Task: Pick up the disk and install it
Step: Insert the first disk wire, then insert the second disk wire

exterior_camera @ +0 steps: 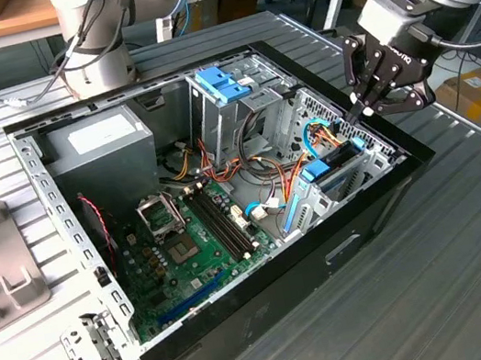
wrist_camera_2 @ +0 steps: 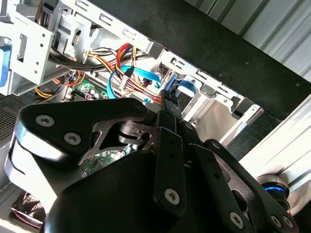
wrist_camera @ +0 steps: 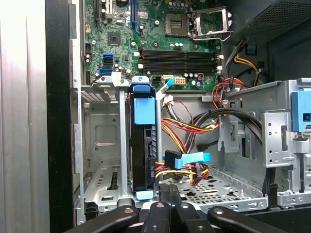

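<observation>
The disk (wrist_camera: pixel 144 145) stands on edge in the drive bay (wrist_camera: pixel 104 145) near the case's front wall, with the gripper (exterior_camera: pixel 368 107) just above it, jaws pinched together and holding nothing. Loose cables (wrist_camera: pixel 184 131) alongside could snag; whether the disk is fully seated stays hidden

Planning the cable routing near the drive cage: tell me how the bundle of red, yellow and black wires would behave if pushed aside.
The wire bundle looks floppy: it sags in loose curves beside the disk, so it would probably bend away and partly spring back. It seems light, yet likely tethered, since its ends run to a connector. It may snag on the metal cage.
</observation>
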`<state>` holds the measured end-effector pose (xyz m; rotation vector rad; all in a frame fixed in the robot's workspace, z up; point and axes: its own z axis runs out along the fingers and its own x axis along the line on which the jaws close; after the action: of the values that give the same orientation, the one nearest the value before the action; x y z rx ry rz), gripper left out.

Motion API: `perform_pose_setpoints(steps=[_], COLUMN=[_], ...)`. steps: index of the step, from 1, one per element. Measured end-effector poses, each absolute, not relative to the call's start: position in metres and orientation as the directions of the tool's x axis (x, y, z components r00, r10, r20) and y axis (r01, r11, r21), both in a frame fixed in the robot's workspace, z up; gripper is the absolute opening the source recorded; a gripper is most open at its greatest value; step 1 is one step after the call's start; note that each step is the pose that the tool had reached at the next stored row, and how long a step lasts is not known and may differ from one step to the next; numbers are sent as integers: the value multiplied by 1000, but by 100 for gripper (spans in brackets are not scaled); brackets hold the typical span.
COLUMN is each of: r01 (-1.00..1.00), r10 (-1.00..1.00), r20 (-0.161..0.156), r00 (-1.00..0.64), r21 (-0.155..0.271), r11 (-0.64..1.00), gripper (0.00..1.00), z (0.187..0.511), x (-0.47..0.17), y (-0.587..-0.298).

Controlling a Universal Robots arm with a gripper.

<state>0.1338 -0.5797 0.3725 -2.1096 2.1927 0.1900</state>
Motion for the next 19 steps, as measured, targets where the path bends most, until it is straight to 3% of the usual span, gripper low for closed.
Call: perform_pose_setpoints(steps=[5,6,9,19], r01=[-999,-999,-999,-999], r10=[-987,-987,-987,-987], r20=[-153,-153,-153,-153], r00=[-40,-40,-40,-40], r21=[25,25,25,25], r11=[37,37,37,37], gripper=[11,24,36,36], z=[372,372,372,371], x=[134,134,134,111], y=[-580,-580,-580,-576])
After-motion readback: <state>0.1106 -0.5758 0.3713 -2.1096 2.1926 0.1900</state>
